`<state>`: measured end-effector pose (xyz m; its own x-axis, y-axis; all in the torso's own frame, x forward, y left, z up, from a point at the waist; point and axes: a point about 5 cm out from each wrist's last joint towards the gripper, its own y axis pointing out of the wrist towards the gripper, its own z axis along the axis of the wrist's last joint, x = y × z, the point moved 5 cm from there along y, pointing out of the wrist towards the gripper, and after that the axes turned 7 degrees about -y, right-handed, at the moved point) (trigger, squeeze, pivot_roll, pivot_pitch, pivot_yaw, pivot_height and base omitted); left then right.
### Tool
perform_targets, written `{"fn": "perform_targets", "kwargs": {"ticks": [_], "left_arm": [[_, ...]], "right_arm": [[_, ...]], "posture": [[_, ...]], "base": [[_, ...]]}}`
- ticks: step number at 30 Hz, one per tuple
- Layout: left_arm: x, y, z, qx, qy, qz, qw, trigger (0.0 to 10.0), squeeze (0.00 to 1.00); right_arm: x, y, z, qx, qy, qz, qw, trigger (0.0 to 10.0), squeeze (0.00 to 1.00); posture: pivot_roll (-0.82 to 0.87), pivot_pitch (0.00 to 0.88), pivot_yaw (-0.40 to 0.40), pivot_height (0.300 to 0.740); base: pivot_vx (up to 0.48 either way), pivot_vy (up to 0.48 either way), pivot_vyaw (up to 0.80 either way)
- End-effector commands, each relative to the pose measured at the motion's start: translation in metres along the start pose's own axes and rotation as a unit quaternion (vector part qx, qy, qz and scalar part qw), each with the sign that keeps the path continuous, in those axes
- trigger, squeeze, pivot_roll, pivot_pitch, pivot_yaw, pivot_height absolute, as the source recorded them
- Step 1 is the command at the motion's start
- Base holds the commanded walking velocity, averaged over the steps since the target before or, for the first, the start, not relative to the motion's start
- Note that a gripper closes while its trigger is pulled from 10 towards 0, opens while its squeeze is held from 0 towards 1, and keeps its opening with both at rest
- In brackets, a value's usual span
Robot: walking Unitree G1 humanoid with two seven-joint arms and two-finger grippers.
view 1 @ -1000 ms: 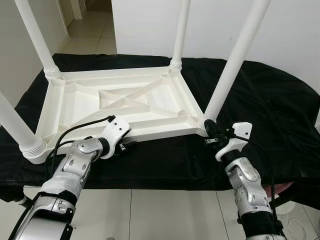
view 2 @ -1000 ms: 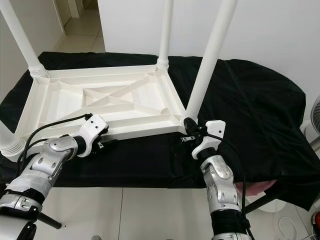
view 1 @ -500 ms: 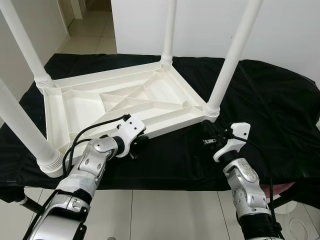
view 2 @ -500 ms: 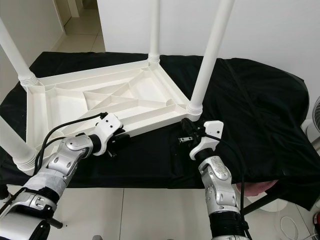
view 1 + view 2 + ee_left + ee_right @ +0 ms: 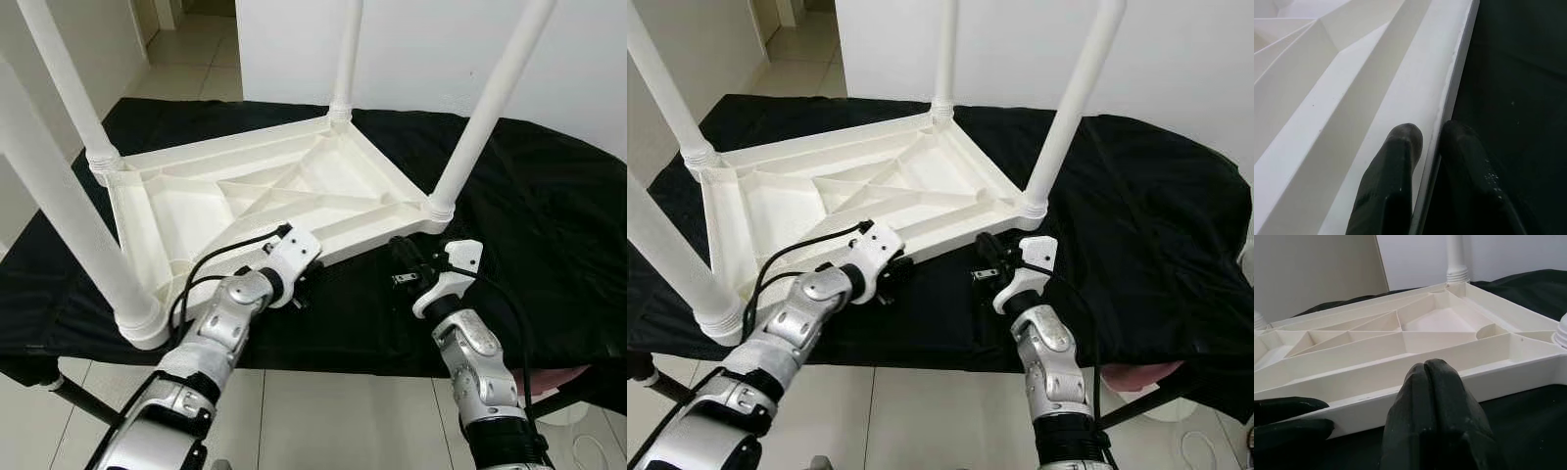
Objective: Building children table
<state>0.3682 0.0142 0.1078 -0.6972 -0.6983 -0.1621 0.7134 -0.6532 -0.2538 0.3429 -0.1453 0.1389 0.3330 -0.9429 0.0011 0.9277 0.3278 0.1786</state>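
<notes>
1. The left gripper [image 5: 1427, 142] is clamped on the near rim of the table [image 5: 284, 196]: one black finger [image 5: 1396, 161] lies on the white rim's inner side, the other sits outside it against the black cloth [image 5: 549, 196], with the thin edge pinched between them.
2. In the left eye view the same left gripper [image 5: 306, 284] meets the table's near long edge a little left of its middle, and its silver arm reaches up from the lower left.
3. The right gripper [image 5: 1430, 377] has its two fingers pressed together with nothing between them; their tips point at the table's near edge and stand just short of it.
4. In the right eye view the right gripper [image 5: 985, 262] hovers over the cloth near the table's near right corner, just below the leg [image 5: 1063, 117] that stands there.
5. The table lies upside down on the cloth, its ribbed underside facing up, with diagonal ribs crossing inside the rectangular frame.
6. Four white legs rise from its corners: the near left leg [image 5: 69, 196] is closest to the camera, and the far right leg [image 5: 345, 54] stands at the back corner.
7. The cloth covers a low raised surface; pale tiled floor [image 5: 323, 411] lies below its near edge, and a white wall [image 5: 431, 49] stands behind.
</notes>
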Motion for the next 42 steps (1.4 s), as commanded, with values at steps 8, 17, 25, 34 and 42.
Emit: {"fn": "perform_targets", "kwargs": {"ticks": [8, 17, 25, 34, 42], "left_arm": [[0.047, 0.011, 0.035, 0.071, 0.038, -0.075, 0.994, 0.0, 0.00], [0.052, 0.013, 0.041, 0.084, 0.053, -0.083, 0.992, 0.0, 0.00], [0.045, 0.015, 0.046, 0.101, 0.069, -0.091, 0.988, 0.0, 0.00], [0.037, 0.022, 0.054, 0.112, 0.079, -0.096, 0.986, 0.0, 0.00], [0.056, 0.026, 0.065, 0.133, 0.078, -0.122, 0.981, 0.0, 0.00]], "right_arm": [[-0.004, 0.003, -0.005, -0.007, 0.006, 0.001, 1.000, 10.0, 0.00], [-0.005, 0.004, -0.007, -0.007, 0.008, -0.003, 1.000, 10.0, 0.00], [-0.005, 0.006, -0.006, -0.006, 0.008, -0.002, 1.000, 10.0, 0.00], [-0.007, 0.008, -0.007, -0.007, 0.008, 0.000, 1.000, 10.0, 0.00], [-0.007, 0.009, -0.007, -0.006, 0.007, -0.001, 1.000, 10.0, 0.00]], "posture": [[-0.10, 0.000, -0.012, 0.740], [-0.10, 0.000, -0.005, 0.740], [-0.10, 0.000, -0.005, 0.740], [-0.09, 0.000, -0.013, 0.740], [-0.09, 0.000, -0.015, 0.740]], "base": [[0.000, 0.000, 0.00], [0.000, 0.000, 0.00], [0.000, 0.000, 0.00], [0.000, 0.000, 0.00], [0.000, 0.000, 0.00]]}}
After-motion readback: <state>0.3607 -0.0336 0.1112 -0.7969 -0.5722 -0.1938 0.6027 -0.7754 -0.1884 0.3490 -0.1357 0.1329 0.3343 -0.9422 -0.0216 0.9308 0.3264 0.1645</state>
